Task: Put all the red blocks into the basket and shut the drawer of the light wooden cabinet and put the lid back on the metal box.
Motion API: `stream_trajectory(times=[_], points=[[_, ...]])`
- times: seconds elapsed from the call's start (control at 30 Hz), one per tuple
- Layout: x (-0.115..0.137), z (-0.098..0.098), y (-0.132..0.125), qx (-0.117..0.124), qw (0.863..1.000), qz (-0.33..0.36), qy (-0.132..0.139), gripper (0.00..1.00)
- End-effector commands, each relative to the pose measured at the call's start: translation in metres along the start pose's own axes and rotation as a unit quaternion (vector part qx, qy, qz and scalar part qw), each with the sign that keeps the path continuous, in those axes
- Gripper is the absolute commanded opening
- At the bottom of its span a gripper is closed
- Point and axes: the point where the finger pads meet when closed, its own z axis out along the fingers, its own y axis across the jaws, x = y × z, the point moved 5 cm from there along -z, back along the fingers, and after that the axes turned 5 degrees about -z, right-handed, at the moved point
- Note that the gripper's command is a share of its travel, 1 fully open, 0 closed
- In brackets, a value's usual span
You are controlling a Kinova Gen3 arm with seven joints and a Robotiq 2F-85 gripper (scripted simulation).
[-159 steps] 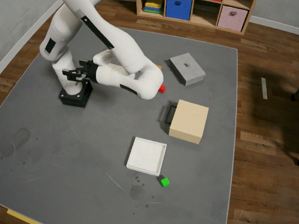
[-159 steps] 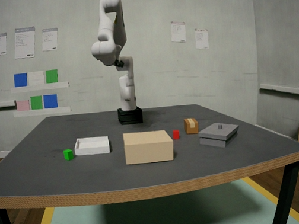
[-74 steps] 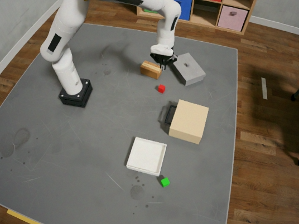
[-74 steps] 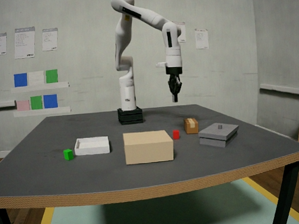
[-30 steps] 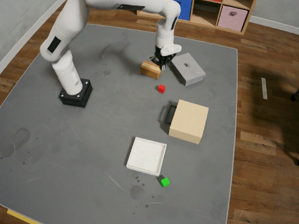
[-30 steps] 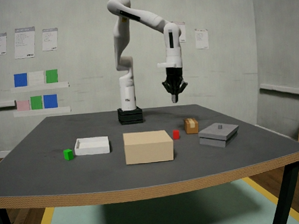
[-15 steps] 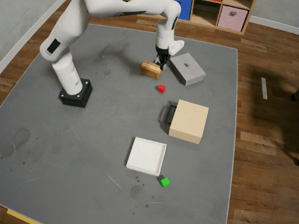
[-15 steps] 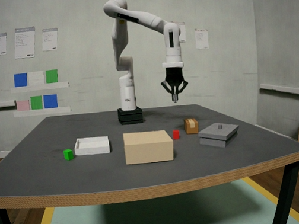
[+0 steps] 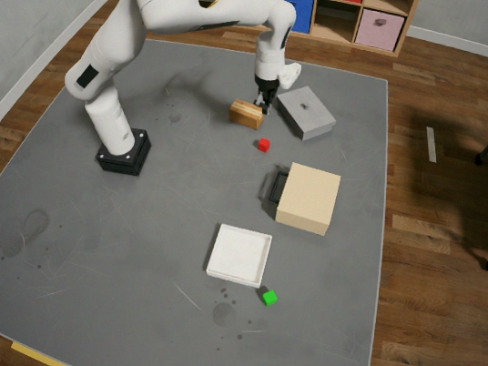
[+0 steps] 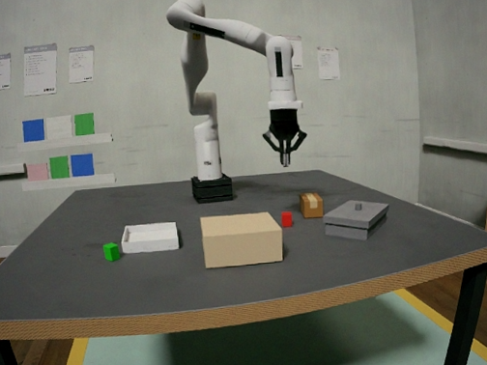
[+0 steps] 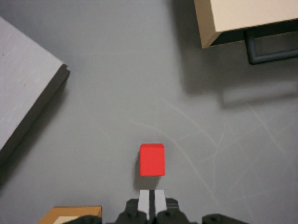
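My gripper (image 9: pixel 266 110) (image 10: pixel 286 165) (image 11: pixel 152 206) is shut and empty, pointing down above the table beside the cardboard box. A red block (image 9: pixel 263 145) (image 10: pixel 287 219) (image 11: pixel 152 161) lies on the table, just ahead of the fingertips in the wrist view. The white basket (image 9: pixel 234 279) (image 10: pixel 151 245) is empty. The light wooden cabinet (image 9: pixel 310 196) (image 10: pixel 243 240) (image 11: pixel 255 12) has its drawer apparently shut, with the dark handle (image 9: pixel 275 187) (image 11: pixel 252 50) sticking out. The grey metal box (image 10: pixel 346 231) has its lid (image 9: pixel 314 111) (image 10: pixel 355 212) (image 11: pixel 25 75) on top. The insides of cabinet and metal box are hidden.
A brown cardboard box (image 9: pixel 245 116) (image 10: pixel 311 206) (image 11: pixel 82 210) stands between the robot base and the metal box, close to the gripper in the top view. A green block (image 9: pixel 269 298) (image 10: pixel 111 252) lies outside the basket, near its corner. The cabinet stands between the basket and the metal box.
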Motion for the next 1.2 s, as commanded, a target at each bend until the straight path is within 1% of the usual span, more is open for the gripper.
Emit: stream_trajectory(times=[0.0, 0.07, 0.1, 1.17], points=[[0.0003, -0.0008, -0.0002, 0.000, 1.000, -0.001, 0.001, 0.10], [0.0003, -0.0008, -0.0002, 0.000, 1.000, -0.001, 0.001, 0.10], [0.0003, -0.0008, -0.0002, 0.000, 1.000, -0.001, 0.001, 0.59], [0.0003, -0.0008, -0.0002, 0.000, 1.000, -0.001, 0.001, 0.59]])
